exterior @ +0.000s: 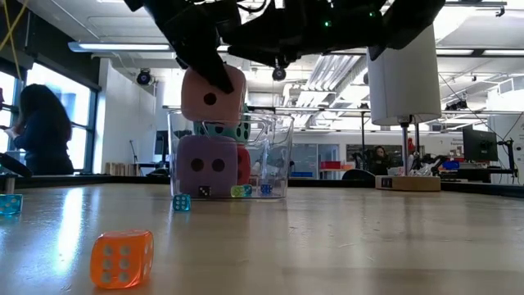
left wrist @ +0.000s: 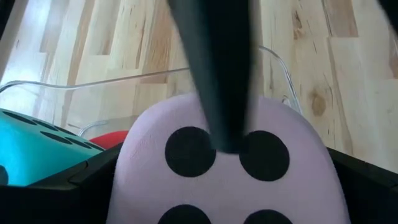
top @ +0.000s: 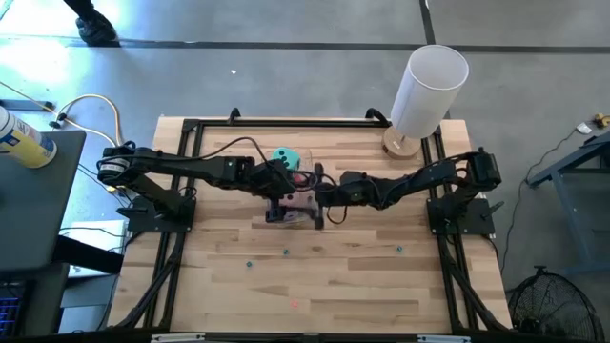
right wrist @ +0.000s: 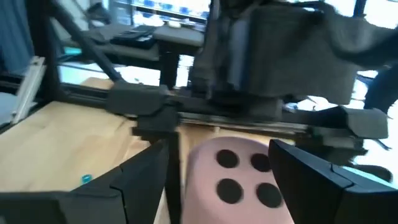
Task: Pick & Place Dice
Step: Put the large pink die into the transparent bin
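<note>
Dice at mid-table, pink die point(exterior: 212, 96) held above my clear container point(exterior: 274, 156) by the left gripper point(left wrist: 227, 134).
Table point(top: 324, 286): bare wood toward the near edge. White cylinder point(top: 429, 90) at far right corner. Container holds purple die point(exterior: 207, 166), teal die point(exterior: 221, 129), red die point(exterior: 243, 164). Left gripper clamps the pink die; right gripper point(right wrist: 221, 165) spread beside it, grasping nothing. Small orange die point(exterior: 122, 257) lies apart.

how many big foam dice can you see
4: pink die atop the stack, held by the left gripper; teal, purple and red in the clear container.
</note>
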`<move>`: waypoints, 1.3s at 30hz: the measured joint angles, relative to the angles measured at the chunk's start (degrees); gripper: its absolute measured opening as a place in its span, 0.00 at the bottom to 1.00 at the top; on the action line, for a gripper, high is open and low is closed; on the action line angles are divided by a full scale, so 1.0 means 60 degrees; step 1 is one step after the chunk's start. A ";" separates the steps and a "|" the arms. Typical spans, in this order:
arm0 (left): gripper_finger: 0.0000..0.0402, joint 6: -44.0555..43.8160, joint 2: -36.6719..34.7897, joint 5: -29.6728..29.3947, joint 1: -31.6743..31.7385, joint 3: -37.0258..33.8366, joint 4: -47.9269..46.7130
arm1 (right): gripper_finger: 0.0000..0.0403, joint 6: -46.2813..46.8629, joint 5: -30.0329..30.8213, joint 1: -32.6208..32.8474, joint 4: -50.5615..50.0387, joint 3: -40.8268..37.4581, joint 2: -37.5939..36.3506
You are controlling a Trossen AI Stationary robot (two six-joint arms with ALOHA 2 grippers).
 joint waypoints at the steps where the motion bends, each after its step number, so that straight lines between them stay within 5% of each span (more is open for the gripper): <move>1: 0.96 0.0000 0.0000 0.0004 0.0000 0.0000 0.0007 | 0.67 -0.0024 -0.0011 0.0000 0.0019 0.0000 0.0000; 23: 0.96 0.0140 0.0007 0.0111 -0.0011 -0.0004 -0.0103 | 0.67 0.0419 -0.1595 -0.0571 -0.0116 0.0577 0.0953; 39: 0.96 0.0493 0.0106 0.0578 -0.0005 -0.0036 -0.0221 | 0.67 0.0277 -0.1461 -0.0517 -0.1210 0.1202 0.1228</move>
